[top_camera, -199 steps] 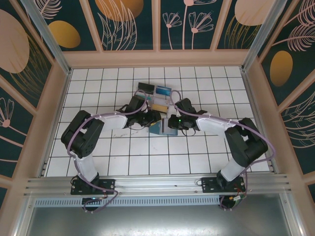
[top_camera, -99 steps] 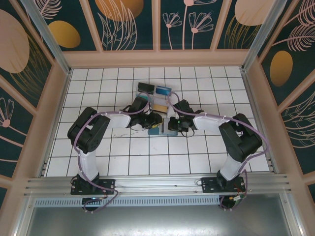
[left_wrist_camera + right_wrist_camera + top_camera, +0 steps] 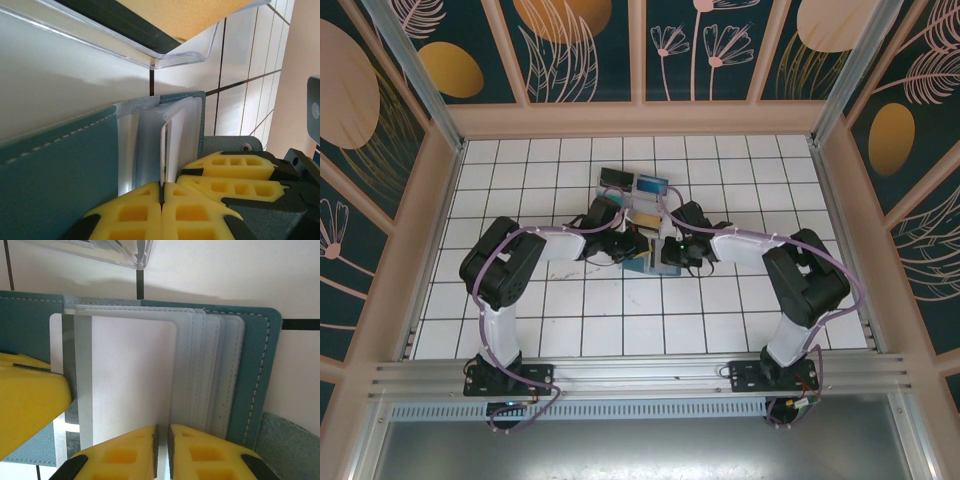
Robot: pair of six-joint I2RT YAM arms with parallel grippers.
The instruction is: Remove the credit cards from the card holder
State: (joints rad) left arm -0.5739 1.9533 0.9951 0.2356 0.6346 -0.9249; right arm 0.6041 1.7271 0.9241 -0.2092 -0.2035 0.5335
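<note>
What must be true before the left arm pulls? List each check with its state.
1. Left tool shut on a thin sheet standing edge-on in the wallet: ok.
2. That thin sheet is a card, not a plastic sleeve: cannot tell.
3. Right tool pressing on the wallet's sleeves to steady it: ok, though whether it pinches any layer cannot be told.
4. Pale card free of the wallet: not ok, it lies within the wallet's outline.
5. Clear tray out of the pull path: cannot tell; its corner sits close beside the wallet.
</note>
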